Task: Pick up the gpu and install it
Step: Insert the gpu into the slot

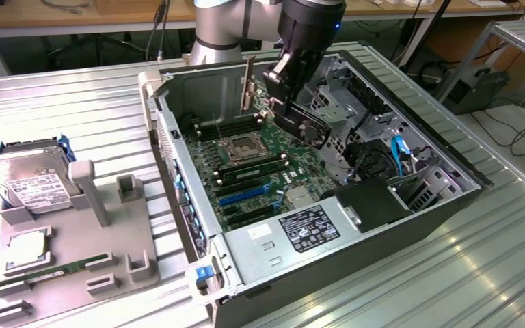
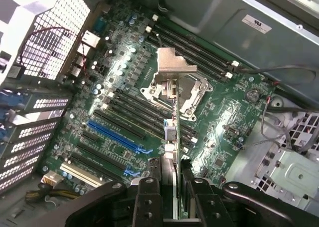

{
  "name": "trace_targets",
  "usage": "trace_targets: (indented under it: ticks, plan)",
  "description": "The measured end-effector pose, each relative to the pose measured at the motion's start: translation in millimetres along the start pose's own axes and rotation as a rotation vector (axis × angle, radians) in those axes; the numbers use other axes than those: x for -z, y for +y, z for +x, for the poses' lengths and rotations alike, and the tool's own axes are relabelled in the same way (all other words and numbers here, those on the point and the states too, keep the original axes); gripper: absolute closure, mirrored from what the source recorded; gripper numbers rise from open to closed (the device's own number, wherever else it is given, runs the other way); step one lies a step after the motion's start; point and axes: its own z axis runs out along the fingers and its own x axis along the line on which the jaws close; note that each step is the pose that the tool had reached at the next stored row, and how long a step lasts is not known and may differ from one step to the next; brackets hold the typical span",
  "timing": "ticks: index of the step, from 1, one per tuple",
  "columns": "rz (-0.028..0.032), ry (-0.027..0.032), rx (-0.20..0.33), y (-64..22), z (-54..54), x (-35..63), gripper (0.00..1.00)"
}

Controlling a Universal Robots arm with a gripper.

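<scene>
The gpu (image 1: 303, 126) is a dark card with a small fan and a silver bracket strip (image 1: 247, 85) at one end. It hangs inside the open computer case (image 1: 167, 137), above the green motherboard (image 1: 253, 171). My gripper (image 1: 286, 89) is shut on the card from above. In the wrist view the gpu (image 2: 175, 137) appears edge-on, its bracket (image 2: 172, 67) pointing away over the CPU socket (image 2: 192, 100). Both dark fingers (image 2: 149, 199) of the gripper (image 2: 175, 199) clamp its near end. A blue slot (image 2: 117, 137) lies on the board beside the card.
A silver hard drive (image 1: 30, 181), a CPU chip (image 1: 25, 249) and a green RAM stick (image 1: 57, 270) rest on a grey fixture (image 1: 135, 263) at the exterior view's left. The power supply (image 1: 290, 229), drive cage (image 1: 344, 109) and loose cables (image 2: 279, 77) crowd the case.
</scene>
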Motion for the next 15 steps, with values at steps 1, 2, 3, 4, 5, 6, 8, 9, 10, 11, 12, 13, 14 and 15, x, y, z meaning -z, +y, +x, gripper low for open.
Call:
trace_targets:
  ticks: [1, 2, 3, 4, 5, 6, 8, 9, 10, 11, 12, 13, 14, 15]
  plan:
    - [-0.0001, 0.0002, 0.01, 0.0, 0.0, 0.0, 0.73]
    - [-0.0002, 0.0004, 0.02, 0.0, 0.0, 0.0, 0.73]
    - [-0.0003, 0.0005, 0.03, 0.0, 0.0, 0.0, 0.73]
    - [-0.0004, 0.0007, 0.041, 0.0, 0.0, 0.0, 0.73]
    - [-0.0005, 0.001, 0.054, 0.0, 0.0, 0.0, 0.73]
    - [-0.0006, 0.0012, 0.065, 0.0, 0.0, 0.0, 0.73]
    - [-0.001, 0.0017, 0.094, 0.0, 0.0, 0.0, 0.73]
    - [-0.0011, 0.0019, 0.106, 0.0, 0.0, 0.0, 0.73]
    - [-0.0012, 0.0021, 0.119, 0.0, 0.0, 0.0, 0.73]
    - [-0.0015, 0.0025, 0.143, 0.0, 0.0, -0.1, 0.73]
    - [-0.0016, 0.0028, 0.155, 0.0, -0.1, -0.1, 0.73]
    - [-0.0017, 0.003, 0.166, 0.0, -0.1, -0.1, 0.73]
    - [-0.0019, 0.0034, 0.188, 0.0, -0.1, -0.1, 0.73]
    - [-0.002, 0.0036, 0.201, 0.0, -0.1, -0.1, 0.73]
